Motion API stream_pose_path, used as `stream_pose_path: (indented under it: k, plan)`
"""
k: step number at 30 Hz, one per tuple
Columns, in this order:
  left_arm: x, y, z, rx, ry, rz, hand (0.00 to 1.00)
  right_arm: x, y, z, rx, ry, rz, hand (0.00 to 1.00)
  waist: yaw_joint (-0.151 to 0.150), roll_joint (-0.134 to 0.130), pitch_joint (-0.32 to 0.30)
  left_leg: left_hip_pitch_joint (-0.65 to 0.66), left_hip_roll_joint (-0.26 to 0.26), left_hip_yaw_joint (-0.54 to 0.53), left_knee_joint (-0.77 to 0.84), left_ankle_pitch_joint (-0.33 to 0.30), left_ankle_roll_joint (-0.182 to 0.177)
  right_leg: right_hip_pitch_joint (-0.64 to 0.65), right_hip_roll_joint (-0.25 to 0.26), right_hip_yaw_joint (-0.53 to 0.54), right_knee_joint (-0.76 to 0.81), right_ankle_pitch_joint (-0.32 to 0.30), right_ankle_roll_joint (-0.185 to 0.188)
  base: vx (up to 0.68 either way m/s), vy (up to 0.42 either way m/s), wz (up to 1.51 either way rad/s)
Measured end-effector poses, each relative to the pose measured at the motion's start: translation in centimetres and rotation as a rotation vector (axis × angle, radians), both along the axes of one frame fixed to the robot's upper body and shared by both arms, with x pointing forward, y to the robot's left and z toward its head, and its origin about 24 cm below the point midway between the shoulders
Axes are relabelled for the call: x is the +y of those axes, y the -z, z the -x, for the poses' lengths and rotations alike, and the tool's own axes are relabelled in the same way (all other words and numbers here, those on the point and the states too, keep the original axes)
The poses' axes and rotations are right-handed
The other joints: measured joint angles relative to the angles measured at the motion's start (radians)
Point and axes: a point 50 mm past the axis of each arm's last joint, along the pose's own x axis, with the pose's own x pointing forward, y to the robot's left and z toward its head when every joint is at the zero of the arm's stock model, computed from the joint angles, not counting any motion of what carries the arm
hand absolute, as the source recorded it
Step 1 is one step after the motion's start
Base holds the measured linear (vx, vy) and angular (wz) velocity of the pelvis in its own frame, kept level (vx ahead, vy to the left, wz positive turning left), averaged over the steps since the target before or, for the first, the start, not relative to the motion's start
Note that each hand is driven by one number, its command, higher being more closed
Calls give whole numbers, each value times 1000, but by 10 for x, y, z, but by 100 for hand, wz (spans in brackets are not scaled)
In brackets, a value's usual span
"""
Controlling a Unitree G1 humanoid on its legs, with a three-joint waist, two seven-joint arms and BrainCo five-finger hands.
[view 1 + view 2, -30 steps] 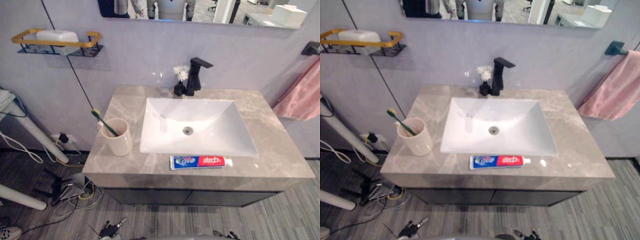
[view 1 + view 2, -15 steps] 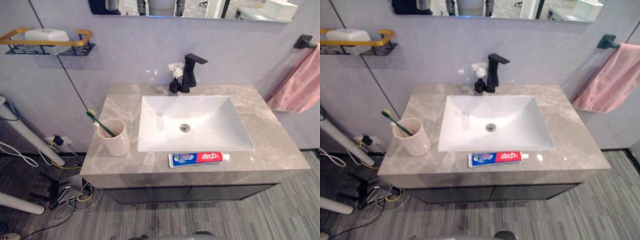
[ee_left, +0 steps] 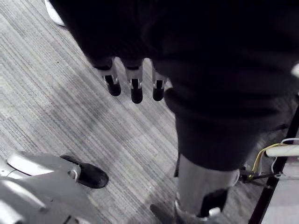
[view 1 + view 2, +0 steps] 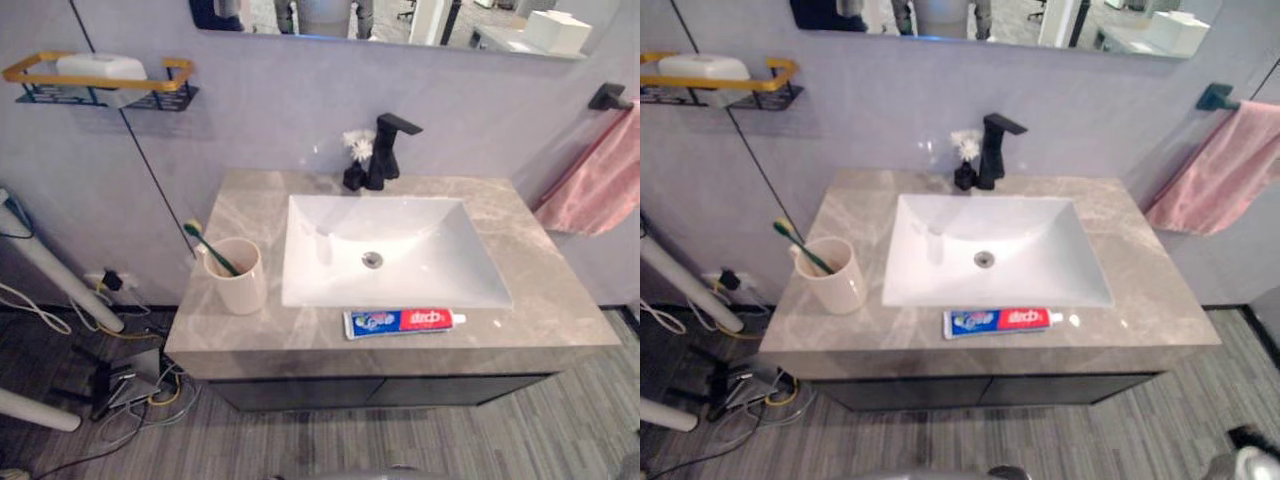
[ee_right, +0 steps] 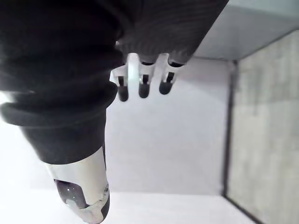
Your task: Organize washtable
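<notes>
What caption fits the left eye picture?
Toothpaste tube lies on the counter before the white sink, toothbrush leaning in the beige cup.

Grey marble countertop [image 4: 560, 300]: white basin [image 4: 440, 260] at centre; black faucet [image 4: 385, 150] at 12 o'clock, dark flower vase [image 4: 355, 172] just beside it; beige cup [image 4: 240, 285] at 9 o'clock; toothpaste tube [image 4: 400, 321] lying flat at 6 o'clock.

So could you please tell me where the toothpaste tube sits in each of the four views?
Left eye view: the toothpaste tube lies on the counter, in front of the sink.
Right eye view: the tube is in the same spot, slightly further left in the picture.
Left wrist view: left hand above grey floor.
Right wrist view: right hand before a pale surface.
Shared landmark: the black faucet behind the sink.
</notes>
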Motion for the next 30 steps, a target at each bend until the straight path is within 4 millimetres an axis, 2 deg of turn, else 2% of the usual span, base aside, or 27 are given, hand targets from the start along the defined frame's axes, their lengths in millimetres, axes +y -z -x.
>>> stream_pose_path:
  k: [4,10,13,14,15,17,20,21,25,30]
  plan:
    - [3,0,5,35,66,-4,0,-20,-43,-14,-92,70,124,0,-4,-9,-8,-4,-4,-24,0,0,1,0,-3,-30,19,0,0,38,1,15]
    - [12,-3,15,75,108,-23,0,-35,-88,-30,-142,83,251,0,-4,-15,-11,-14,-13,-47,2,0,1,0,-13,-48,27,0,-1,15,18,12]
    - [7,-2,18,86,163,-8,0,-38,-116,-47,-163,31,331,0,-6,-16,-11,-21,-16,-57,1,0,2,-1,-18,-62,30,1,-1,1,1,9]
    - [4,-1,18,81,193,7,0,-40,-129,-58,-150,-29,373,0,-4,-16,-11,-21,-16,-58,0,-1,2,-1,-19,-64,30,1,-1,0,0,0]
    - [4,-1,18,82,200,7,0,-40,-133,-64,-138,-60,392,0,-4,-16,-11,-22,-16,-59,0,-1,2,-1,-19,-65,30,1,-1,-1,-3,4]
    - [3,-1,16,80,242,13,0,-33,-151,-87,-97,-210,478,0,-3,-13,-10,-23,-15,-62,0,0,2,-1,-19,-68,30,1,-2,0,-4,2]
    - [1,-2,9,44,295,10,0,-15,-162,-117,-47,-412,556,0,2,-7,-7,-22,-16,-57,0,5,8,-8,-19,-66,29,2,-4,0,-2,-10]
    - [0,-2,8,35,315,9,0,-6,-162,-129,-32,-497,571,0,1,-4,-6,-20,-16,-56,0,7,7,-12,-18,-67,27,6,-9,16,1,-8]
    - [-5,-3,3,2,359,22,0,20,-158,-160,62,-739,621,0,2,9,5,-24,-19,-54,5,11,10,-14,-17,-69,13,16,-19,4,5,-3]
    - [-9,-3,3,-18,389,39,0,50,-163,-185,294,-1029,762,0,2,13,22,-27,-26,-55,0,15,14,-14,-22,-69,3,20,-12,0,0,0]
